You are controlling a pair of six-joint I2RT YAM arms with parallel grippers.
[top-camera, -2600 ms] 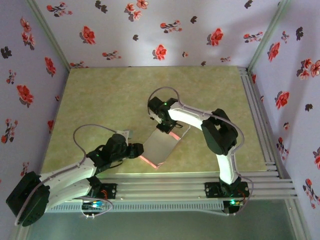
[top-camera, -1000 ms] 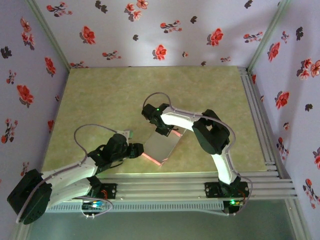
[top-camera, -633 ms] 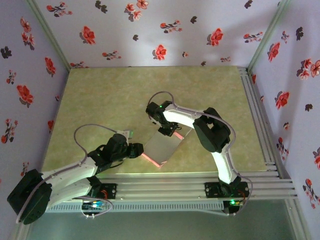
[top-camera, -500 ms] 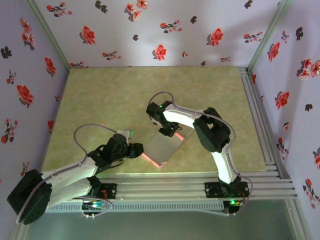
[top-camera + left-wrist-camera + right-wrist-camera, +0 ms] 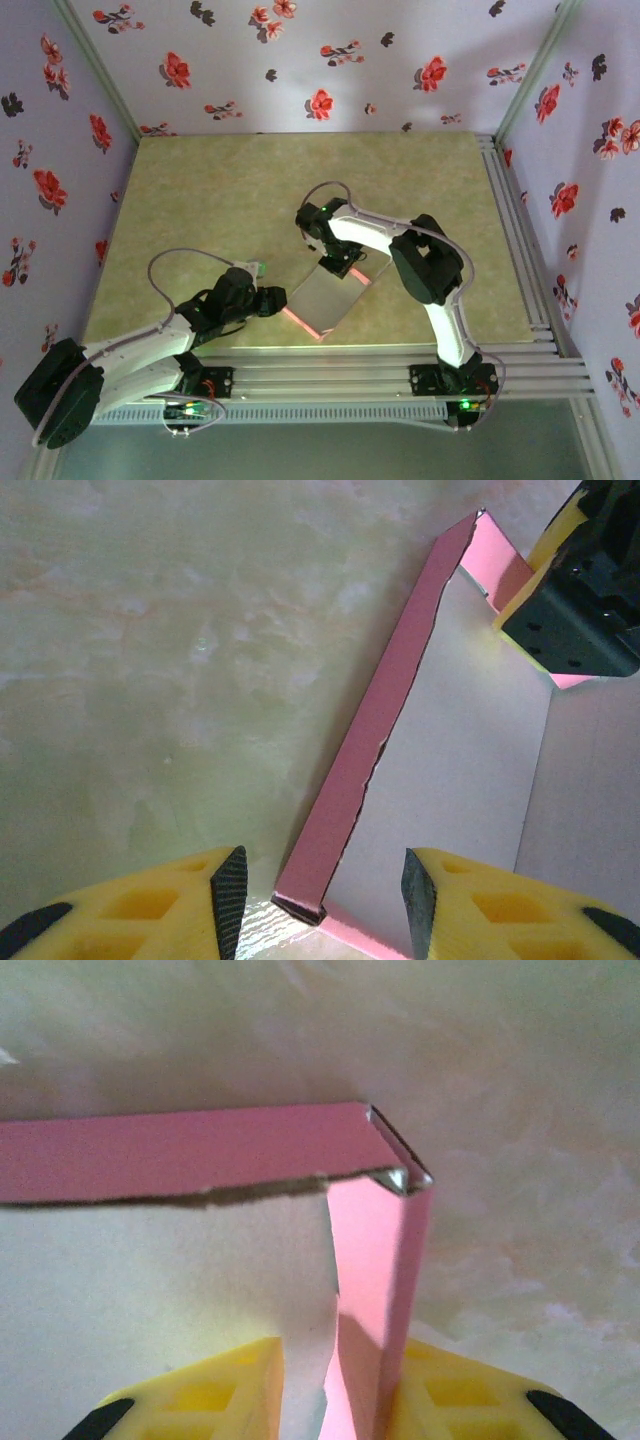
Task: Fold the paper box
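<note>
While the right arm [image 5: 432,268] arched over the paper box [image 5: 322,298], its right gripper [image 5: 335,1385] sat parted around an upright pink flap [image 5: 372,1290]; the low-stretched left gripper [image 5: 318,880] gaped, unclenched, astride the box's near corner.

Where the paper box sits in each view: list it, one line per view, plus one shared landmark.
Top external: paper box, near the middle of the table's front edge.
Left wrist: right half, pink wall running diagonally upward.
Right wrist: pink wall across the left, upright flap at centre.
Landmark: right end effector at the box's far corner.
</note>
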